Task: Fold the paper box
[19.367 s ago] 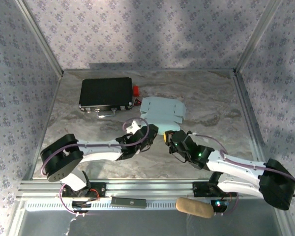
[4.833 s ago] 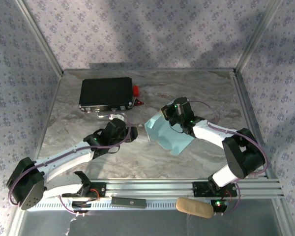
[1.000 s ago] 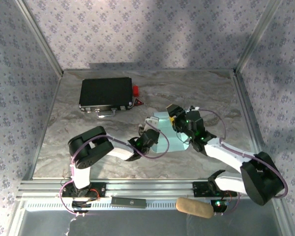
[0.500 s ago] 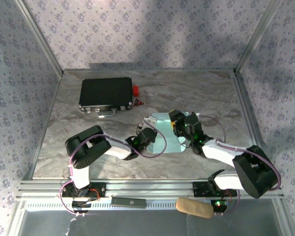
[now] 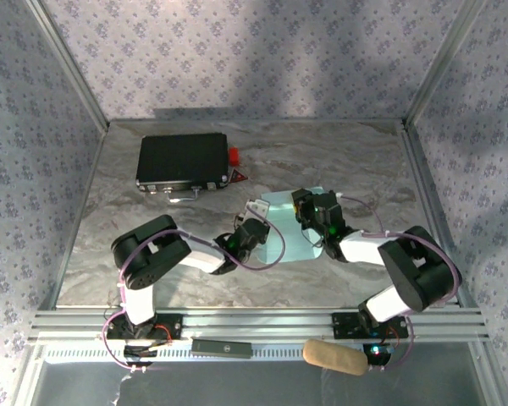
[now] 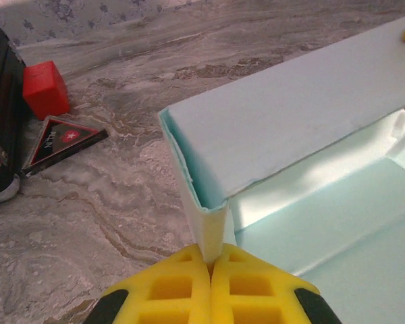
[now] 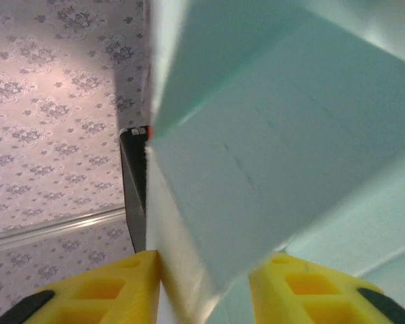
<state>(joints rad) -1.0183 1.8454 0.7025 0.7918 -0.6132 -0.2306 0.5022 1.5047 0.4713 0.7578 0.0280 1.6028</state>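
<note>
The paper box (image 5: 289, 227) is pale blue card, partly folded, lying mid-table between the two arms. My left gripper (image 5: 256, 225) is at its left edge. In the left wrist view its yellow fingers (image 6: 169, 290) are shut on an upright corner fold of the box (image 6: 290, 115), whose long wall runs away to the right. My right gripper (image 5: 305, 205) is at the box's far right side. In the right wrist view a folded wall of the box (image 7: 256, 148) fills the gap between the gripper's (image 7: 206, 290) spread yellow fingers (image 7: 115, 290), which are still closing.
A black case (image 5: 182, 161) with a red part (image 5: 234, 155) lies at the back left. A red cube (image 6: 46, 98) and a dark triangular label (image 6: 61, 142) sit beside the case. Metal frame rails and patterned walls enclose the marble table (image 5: 364, 161).
The right arm's elbow has drawn in and its gripper has shifted toward the back of the table. The left gripper has closed on the box. Long before, the sheet lay flat near the case.
</note>
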